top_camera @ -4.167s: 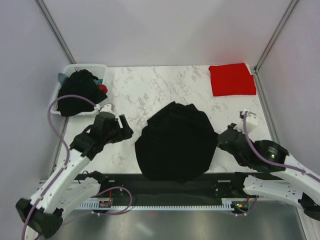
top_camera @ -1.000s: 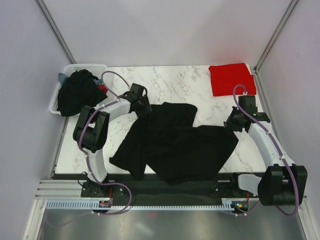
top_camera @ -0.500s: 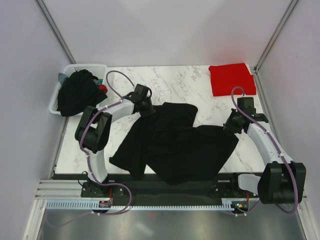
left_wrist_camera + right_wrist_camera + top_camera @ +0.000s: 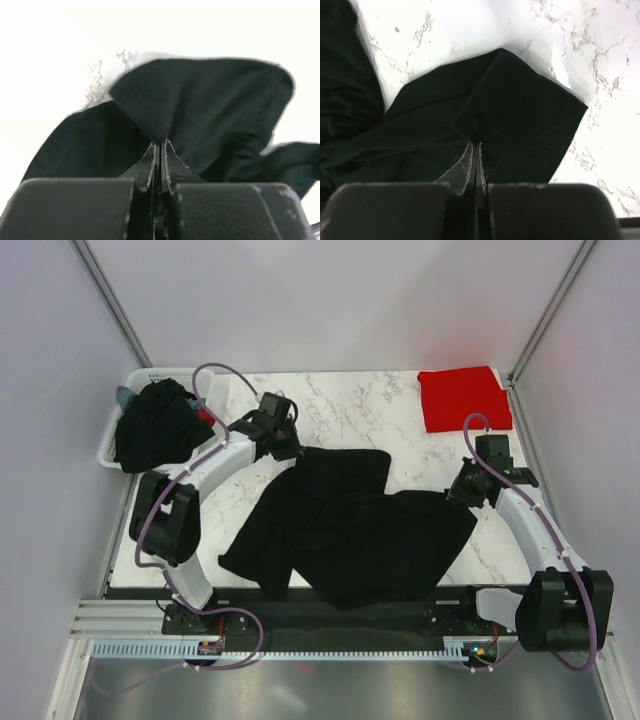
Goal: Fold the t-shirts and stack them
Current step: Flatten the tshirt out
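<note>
A black t-shirt (image 4: 350,525) lies spread and rumpled across the middle of the marble table. My left gripper (image 4: 291,452) is shut on its far left corner; the left wrist view shows the black cloth (image 4: 200,105) pinched at my fingertips (image 4: 161,145). On the right, my right gripper (image 4: 460,490) is shut on the shirt's right corner, the black fabric (image 4: 520,115) bunching at its closed tips (image 4: 476,146). A folded bright red t-shirt (image 4: 463,398) lies flat at the far right corner. More dark t-shirts (image 4: 155,425) are heaped in the basket.
A white slotted basket (image 4: 140,376) stands at the far left corner, with a bit of red and teal cloth showing under the dark heap. Grey walls with metal posts close in the table on three sides. The black rail (image 4: 330,608) runs along the near edge.
My left gripper has closed on the shirt's far left corner and its arm has swung farther back. The right gripper stays shut on the right corner, nearly still.
</note>
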### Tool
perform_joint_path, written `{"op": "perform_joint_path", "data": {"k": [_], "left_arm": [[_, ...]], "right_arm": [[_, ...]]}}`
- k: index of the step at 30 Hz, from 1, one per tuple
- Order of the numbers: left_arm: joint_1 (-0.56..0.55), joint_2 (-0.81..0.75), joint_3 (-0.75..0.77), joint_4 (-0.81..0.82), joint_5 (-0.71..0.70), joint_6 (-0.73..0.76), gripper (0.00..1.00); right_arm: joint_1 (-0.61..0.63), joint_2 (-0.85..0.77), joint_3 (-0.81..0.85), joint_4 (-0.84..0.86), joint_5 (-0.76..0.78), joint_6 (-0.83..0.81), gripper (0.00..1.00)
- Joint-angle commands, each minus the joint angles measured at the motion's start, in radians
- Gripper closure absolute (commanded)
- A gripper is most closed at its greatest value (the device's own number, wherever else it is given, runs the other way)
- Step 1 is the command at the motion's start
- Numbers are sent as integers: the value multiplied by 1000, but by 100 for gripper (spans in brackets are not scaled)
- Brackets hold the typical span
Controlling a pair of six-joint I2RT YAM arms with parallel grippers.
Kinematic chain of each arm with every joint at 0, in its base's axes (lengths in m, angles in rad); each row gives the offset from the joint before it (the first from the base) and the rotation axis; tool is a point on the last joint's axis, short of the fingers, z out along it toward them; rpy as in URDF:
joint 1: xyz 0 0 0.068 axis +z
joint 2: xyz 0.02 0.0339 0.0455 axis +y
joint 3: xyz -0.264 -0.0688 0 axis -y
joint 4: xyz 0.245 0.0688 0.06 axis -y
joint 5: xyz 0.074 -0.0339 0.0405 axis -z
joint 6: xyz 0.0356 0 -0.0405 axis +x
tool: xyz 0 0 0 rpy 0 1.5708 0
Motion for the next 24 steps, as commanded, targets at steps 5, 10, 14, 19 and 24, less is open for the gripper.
{"op": "perform_joint_path", "data": {"k": [5, 10, 14, 19, 24], "left_arm": [[-5, -318, 149, -201, -130, 9, 98], [-5, -524, 223, -337, -203, 15, 98], [-5, -662, 335, -443, -251, 4, 98], [-5, -802, 480, -535, -256, 7, 98], [-5, -871, 602, -585, -231, 25, 98]], "right_arm": [[2, -67, 146, -85, -25, 21, 100], [2, -120, 319, -157, -40, 66, 100], [2, -159, 517, -278, -17, 84, 100], [2, -247, 745, -321, -31, 95, 100], [2, -359, 894, -269, -88, 94, 100]]}}
